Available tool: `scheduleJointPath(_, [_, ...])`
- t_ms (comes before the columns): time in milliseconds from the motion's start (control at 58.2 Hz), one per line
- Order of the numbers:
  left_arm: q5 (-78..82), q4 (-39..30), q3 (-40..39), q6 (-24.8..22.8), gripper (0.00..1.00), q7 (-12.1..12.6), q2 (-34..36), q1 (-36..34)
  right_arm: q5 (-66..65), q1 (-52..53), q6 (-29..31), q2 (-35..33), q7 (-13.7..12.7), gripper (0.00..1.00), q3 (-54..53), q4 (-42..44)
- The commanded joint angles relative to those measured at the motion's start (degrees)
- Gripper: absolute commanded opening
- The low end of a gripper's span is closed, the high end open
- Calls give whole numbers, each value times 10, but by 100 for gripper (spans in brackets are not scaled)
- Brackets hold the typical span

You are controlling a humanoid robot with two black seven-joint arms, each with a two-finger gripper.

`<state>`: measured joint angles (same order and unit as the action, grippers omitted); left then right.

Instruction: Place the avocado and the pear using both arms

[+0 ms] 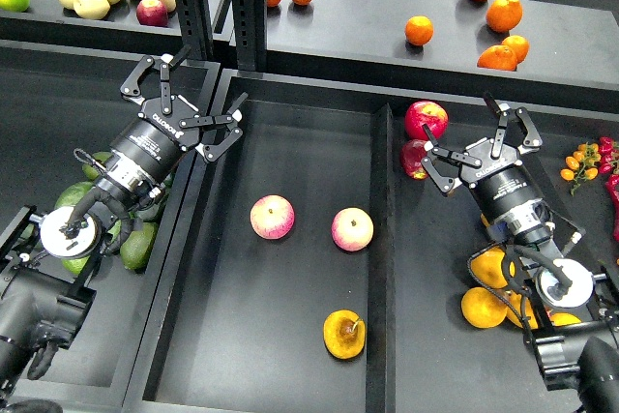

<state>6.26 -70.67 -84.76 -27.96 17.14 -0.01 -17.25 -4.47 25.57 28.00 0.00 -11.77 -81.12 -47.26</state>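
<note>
Tray (290, 355): pear (344, 334) well below fingers (224, 137)

Two apples (272, 217) and pear (344, 334) dot the otherwise open tray (290, 142)

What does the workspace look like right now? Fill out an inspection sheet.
Surface: black middle tray, dark bins either side.
Job's things: pear lies in the middle tray, near its front; avocados piled in the left bin under the left arm.
Clutter: two pink apples in the middle tray; red apples, oranges right.
Grippers: left gripper open, empty; right gripper open, empty.
Cables: black cable on right arm.
Surroundings: back shelf with more fruit.
</note>
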Motion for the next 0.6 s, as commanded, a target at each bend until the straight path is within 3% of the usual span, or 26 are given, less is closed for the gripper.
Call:
scheduleJointPath(0, [0, -32, 3, 12, 100, 0, 0, 18, -1, -1, 0, 0, -4, 99, 3, -11])
scheduleJointPath(155, [0, -48, 3, 17, 100, -5, 0, 40, -16, -3, 0, 0, -12, 99, 42, -23])
scheduleJointPath(327, [0, -46, 5, 16, 100, -7, 0, 45, -71, 6, 0, 0, -57, 99, 115, -27])
scheduleJointPath(395, [0, -46, 9, 13, 100, -7, 0, 45, -75, 18, 0, -2, -62, 99, 144, -29])
scheduleJointPath(499, [0, -46, 13, 10, 100, -5, 0, 45, -75, 56, 0, -78, -71, 99, 236, -42])
scheduleJointPath(533, [0, -44, 14, 10, 100, -4, 0, 45, -76, 101, 0, -140, -95, 99, 325, -50])
scheduleJointPath(585, [0, -44, 16, 9, 100, -3, 0, 45, -77, 120, 0, -165, -107, 99, 365, -54])
